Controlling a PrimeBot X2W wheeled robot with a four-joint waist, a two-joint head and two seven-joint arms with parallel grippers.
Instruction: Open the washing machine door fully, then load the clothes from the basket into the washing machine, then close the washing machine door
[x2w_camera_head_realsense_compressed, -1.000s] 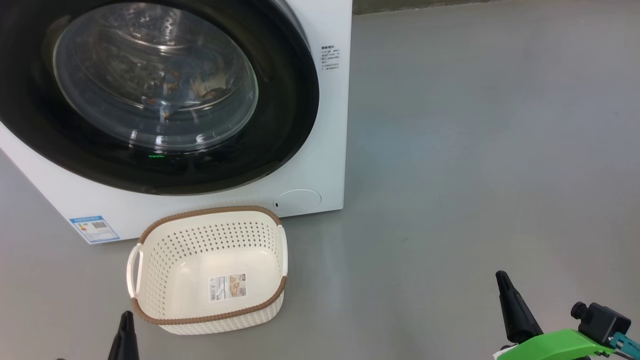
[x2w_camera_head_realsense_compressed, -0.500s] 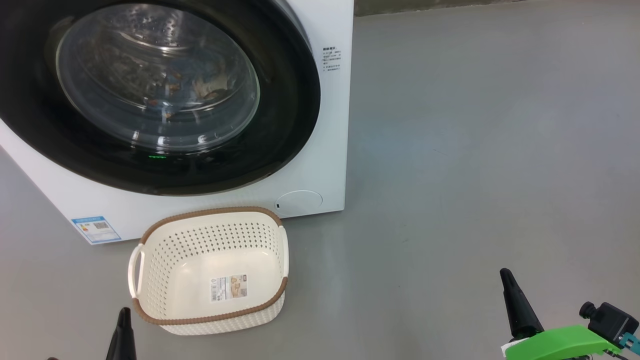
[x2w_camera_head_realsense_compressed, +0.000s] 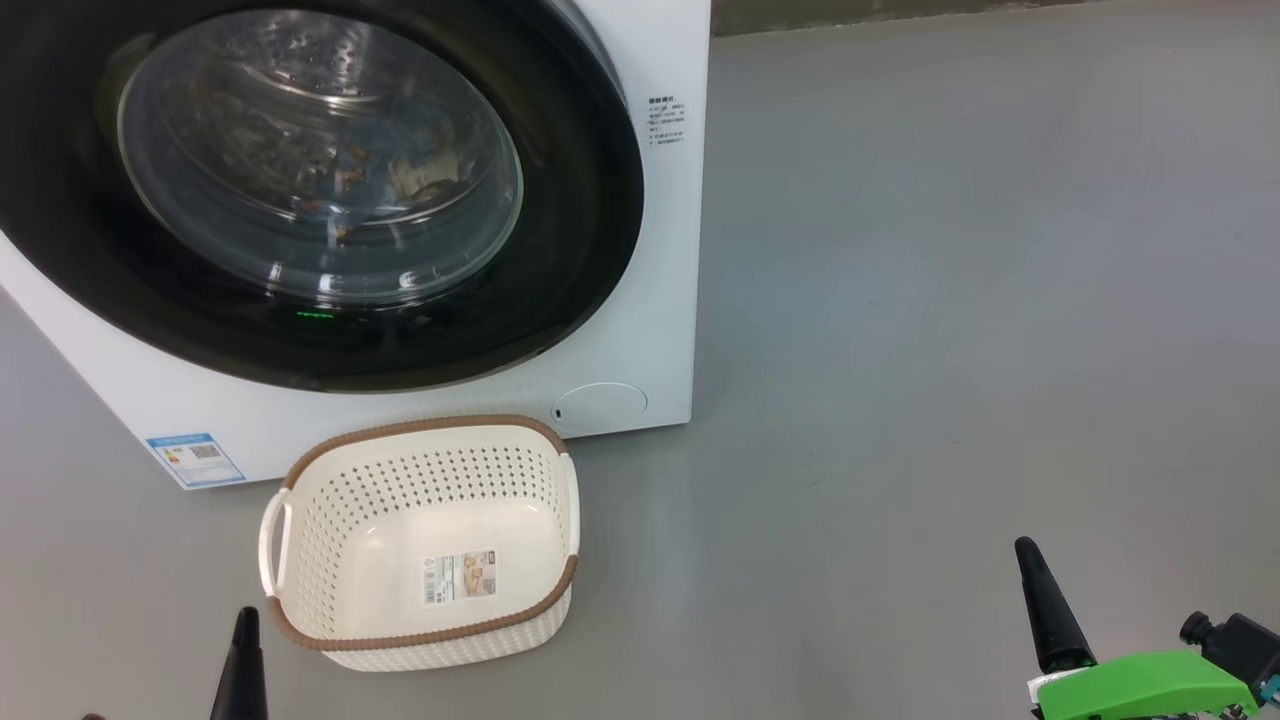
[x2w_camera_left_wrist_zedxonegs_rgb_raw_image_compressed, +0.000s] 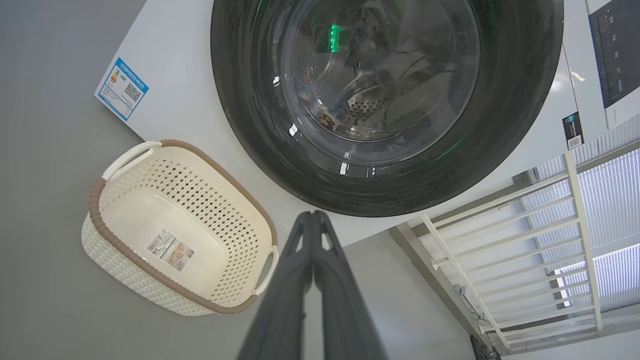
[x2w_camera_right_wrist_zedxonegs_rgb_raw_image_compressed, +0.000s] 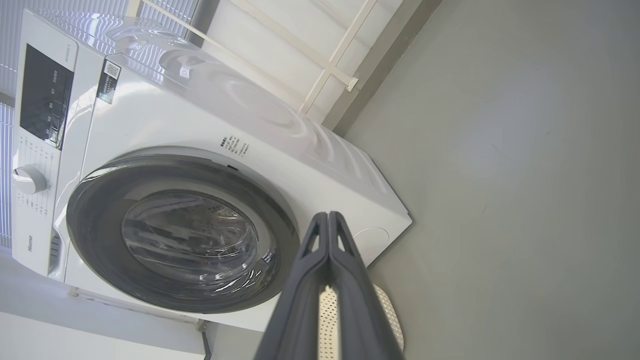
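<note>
The right pincer (x2w_camera_head_realsense_compressed: 1030, 570) has drifted slightly rightward in the head view; the empty basket (x2w_camera_head_realsense_compressed: 330, 560) sits on the floor (x2w_camera_head_realsense_compressed: 950, 300) just before the washing machine (x2w_camera_head_realsense_compressed: 665, 250), whose door (x2w_camera_head_realsense_compressed: 585, 250) is shut over the clothes (x2w_camera_head_realsense_compressed: 395, 175). Left wrist view: left pincer (x2w_camera_left_wrist_zedxonegs_rgb_raw_image_compressed: 312, 216) fingers pressed together, empty. Right wrist view: right pincer likewise closed, nothing held.

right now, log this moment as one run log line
washing machine door: closed | basket: empty | clothes: behind door | left gripper: shut, empty | right gripper: shut, empty
</note>
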